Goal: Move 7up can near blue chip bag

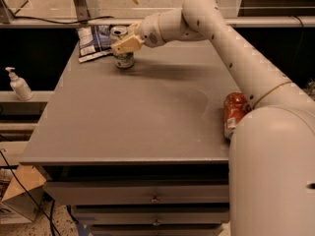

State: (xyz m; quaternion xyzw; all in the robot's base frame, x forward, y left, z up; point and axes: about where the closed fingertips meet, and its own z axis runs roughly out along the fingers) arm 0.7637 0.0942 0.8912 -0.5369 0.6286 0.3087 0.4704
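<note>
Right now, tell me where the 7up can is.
In the camera view, the 7up can is upright between the opening fingers at the grey table's far left corner, close beside the blue chip bag.

arm (236,58): stretched from near right to far left | gripper (121,43): far left, low | fingers (127,44): opening around 7up can (124,60)

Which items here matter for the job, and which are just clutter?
Job:
- 7up can, being released by the gripper, far left of the table
- blue chip bag, just behind it

Lying about:
- orange-red soda can, on its side, right edge
- pump bottle, off-table left
- cardboard box, floor
</note>
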